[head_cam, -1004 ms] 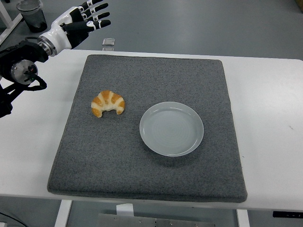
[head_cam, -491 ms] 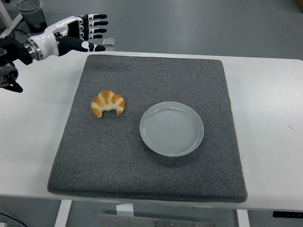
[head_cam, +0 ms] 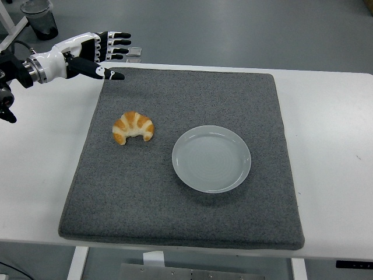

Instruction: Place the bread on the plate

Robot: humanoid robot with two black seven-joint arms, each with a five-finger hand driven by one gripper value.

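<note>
A golden croissant (head_cam: 133, 128) lies on the left half of a dark grey mat (head_cam: 186, 204). To its right on the same mat sits a pale, empty round plate (head_cam: 211, 158). My left hand (head_cam: 111, 55) hovers above the mat's far left corner, well behind the croissant, fingers spread and holding nothing. Its white forearm runs off toward the left edge. The right arm does not show.
The mat covers most of the white table (head_cam: 335, 146). A small clear object (head_cam: 134, 52) sits at the table's far edge behind my hand. A dark cup (head_cam: 39, 17) stands on the floor at the top left.
My left hand has come down and slightly forward, from high over the far left corner toward the mat's corner. Croissant and plate have not moved.
</note>
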